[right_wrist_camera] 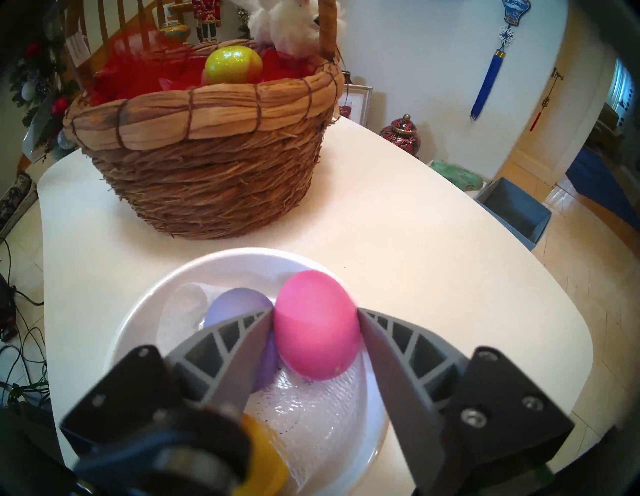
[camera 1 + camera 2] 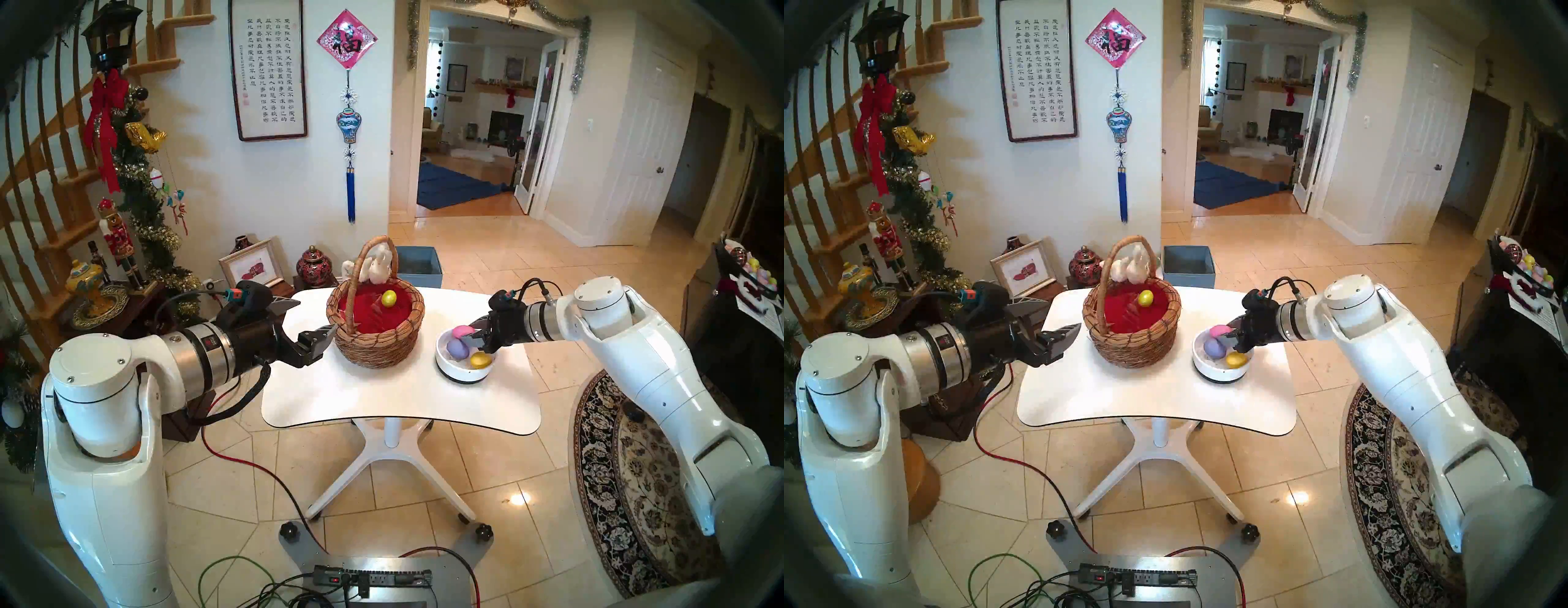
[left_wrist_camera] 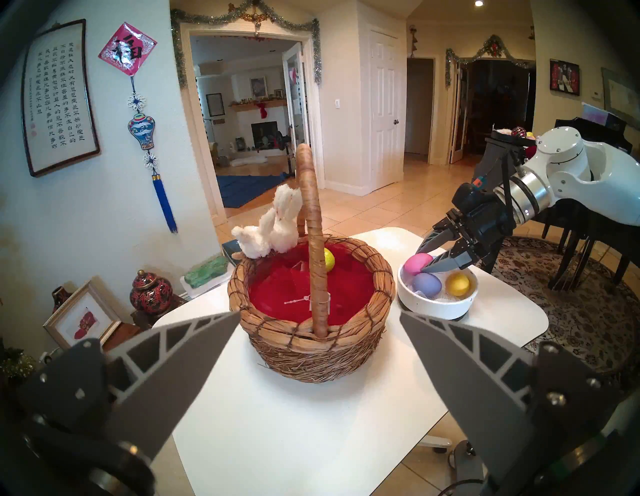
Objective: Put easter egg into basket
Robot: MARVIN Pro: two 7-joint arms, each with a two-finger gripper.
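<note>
The brown wicker basket [image 2: 375, 344] with red lining and a white plush bunny [image 2: 377, 265] on its handle stands mid-table. A yellow-green egg [image 2: 388, 298] lies inside it. To its right a low white bowl [image 2: 462, 374] holds a purple egg [image 2: 456, 349] and a gold egg [image 2: 480, 360]. My right gripper [image 1: 315, 311] reaches into the bowl, its fingertips pressed on both sides of a pink egg [image 1: 317, 325], which sits above the purple one. My left gripper [image 2: 317, 315] hangs open just left of the basket, holding nothing.
The white pedestal table [image 2: 382, 403] carries only the basket and the bowl. A blue box [image 2: 418, 263] stands on the floor behind it. A low side table with jars and a framed picture [image 2: 250, 265] is at the back left. Cables cross the floor in front.
</note>
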